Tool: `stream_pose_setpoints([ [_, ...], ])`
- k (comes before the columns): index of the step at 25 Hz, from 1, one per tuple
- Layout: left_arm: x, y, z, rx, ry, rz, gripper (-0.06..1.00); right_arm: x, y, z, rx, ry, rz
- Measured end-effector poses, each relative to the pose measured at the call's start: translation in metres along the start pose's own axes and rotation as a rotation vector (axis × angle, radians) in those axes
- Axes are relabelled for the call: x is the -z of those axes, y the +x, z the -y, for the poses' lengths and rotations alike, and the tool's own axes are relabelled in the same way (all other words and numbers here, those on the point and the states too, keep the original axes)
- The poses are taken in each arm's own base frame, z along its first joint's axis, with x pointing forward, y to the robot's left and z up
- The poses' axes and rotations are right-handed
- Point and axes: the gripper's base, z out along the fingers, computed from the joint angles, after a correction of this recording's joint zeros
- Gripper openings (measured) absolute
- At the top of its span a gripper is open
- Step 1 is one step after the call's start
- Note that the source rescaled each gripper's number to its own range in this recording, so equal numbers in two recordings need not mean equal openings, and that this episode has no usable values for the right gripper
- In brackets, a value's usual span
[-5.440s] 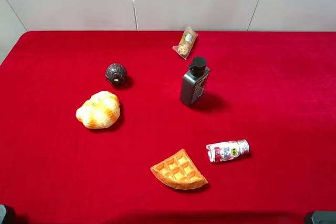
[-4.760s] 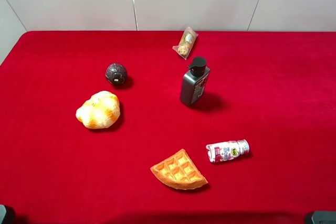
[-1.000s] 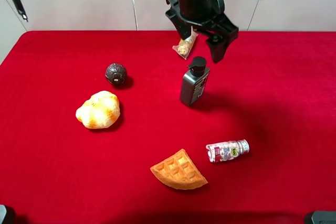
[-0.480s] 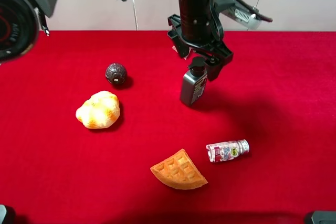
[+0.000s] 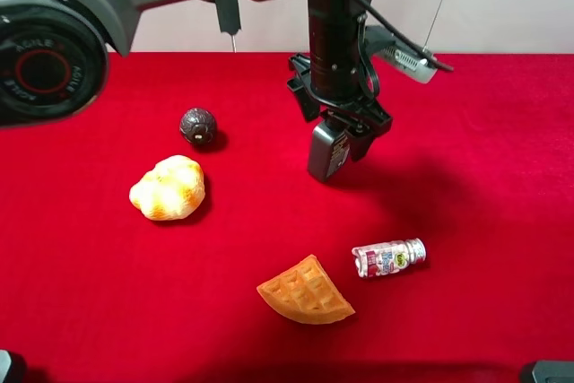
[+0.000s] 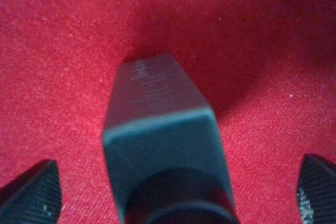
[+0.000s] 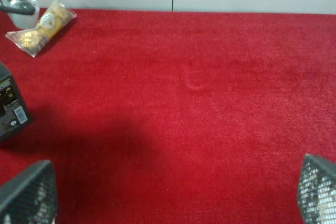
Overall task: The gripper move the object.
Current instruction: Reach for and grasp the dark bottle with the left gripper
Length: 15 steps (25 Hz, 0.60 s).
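**A:** So, what lies nearest on the red cloth table (image 5: pixel 502 221)?

**B:** A golden waffle wedge (image 5: pixel 305 291) and a small white-pink bottle (image 5: pixel 388 257) lying on its side. Both are well apart from my work, so they don't hinder me.

**A:** And the thing you must move?

**B:** The dark grey rectangular pump bottle (image 5: pixel 326 152) stands upright mid-table. It is to the right of a pale bread roll (image 5: pixel 168 187) and a dark brown ball (image 5: pixel 198 126). My left black claw gripper (image 5: pixel 338 121) hangs straight over its pump, fingers (image 6: pixel 31 195) spread wide on either side, touching nothing. I judge that straddle lets a squeeze catch both flat faces squarely.

**A:** Your other hand?

**B:** My right gripper (image 7: pixel 173 191) is splayed too, holding nothing, over the cloth right of the bottle. Farthest, a wrapped snack packet (image 7: pixel 42 27) lies near the far edge.
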Motion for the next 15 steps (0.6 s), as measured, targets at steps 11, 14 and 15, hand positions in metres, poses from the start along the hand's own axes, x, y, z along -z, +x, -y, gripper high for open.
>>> stream_pose_setpoints([
  [11, -0.0057, 0.0000, -0.0001, 0.017, 0.004, -0.011, 0.30, 0.0000, 0.0000, 0.0000, 0.000, 0.000, 0.000],
  [14, -0.0057, 0.0000, -0.0007, 0.016, -0.002, -0.012, 0.03, 0.0000, 0.0000, 0.0000, 0.000, 0.000, 0.000],
  [15, -0.0057, 0.0000, -0.0008, 0.016, -0.003, -0.012, 0.00, 0.0000, 0.0000, 0.0000, 0.000, 0.000, 0.000],
])
